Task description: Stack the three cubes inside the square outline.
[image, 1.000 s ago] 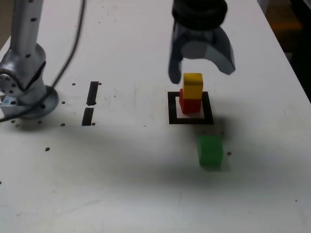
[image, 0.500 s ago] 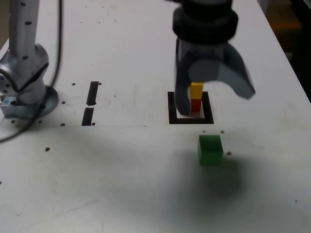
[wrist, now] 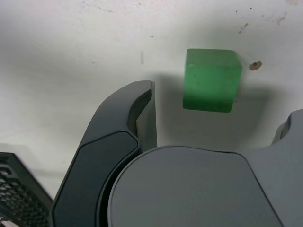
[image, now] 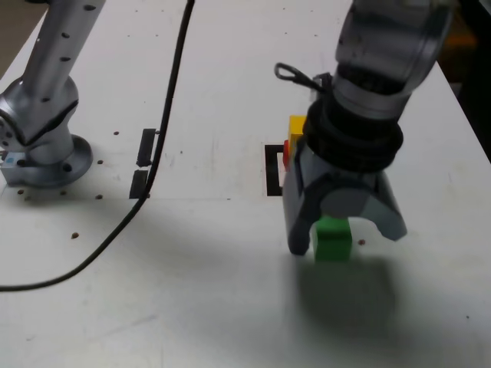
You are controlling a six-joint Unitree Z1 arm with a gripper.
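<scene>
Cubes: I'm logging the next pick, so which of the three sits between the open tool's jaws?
The green cube, alone on the table between the tool's open jaws. The yellow cube and red cube are stacked behind it.

Exterior view: set high, off the arm, looking down and across a white table [image: 215, 291]; arm base [image: 42, 153] at the exterior view's left, gripper [image: 345, 230] right of centre, mid distance. Wrist view: mounted on the wrist, aimed down past the gripper [wrist: 218, 118], very close to the tabletop. Shared by both: green cube [image: 332, 238] [wrist: 211, 79] between the jaws, plus surrounding table [wrist: 71, 52].
</scene>
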